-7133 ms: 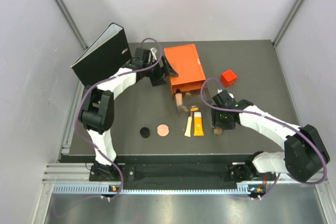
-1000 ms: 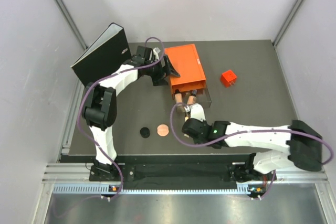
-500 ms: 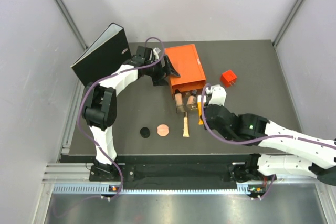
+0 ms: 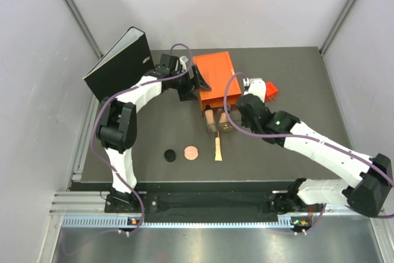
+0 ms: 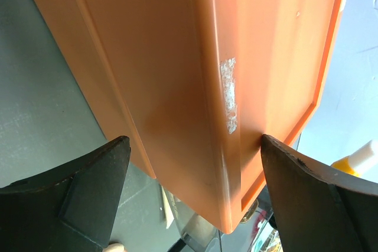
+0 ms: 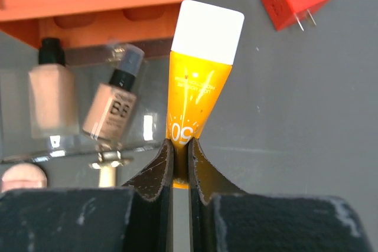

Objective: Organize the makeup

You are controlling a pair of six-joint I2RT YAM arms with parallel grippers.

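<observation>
STEP: tube (image 6: 199, 81) is being brought to the drawer (image 6: 150, 125) | right gripper (image 6: 180, 151): pinched shut on the tube's tail, tube held over the drawer edge beside bottles (image 6: 112, 107) | left gripper (image 5: 192, 169): spread wide astride the box (image 5: 177, 75), nothing clamped | NEXT: tube to be lowered into free drawer space, then released.

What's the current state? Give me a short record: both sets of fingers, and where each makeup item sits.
left fingers: open, astride the orange box
right fingers: shut on the orange-yellow tube, held near the box's front
two tan bottles: in the clear drawer at the box's front
slim beige tube: on the table, nearer than the drawer
black disc, copper disc: side by side, left of the beige tube
</observation>
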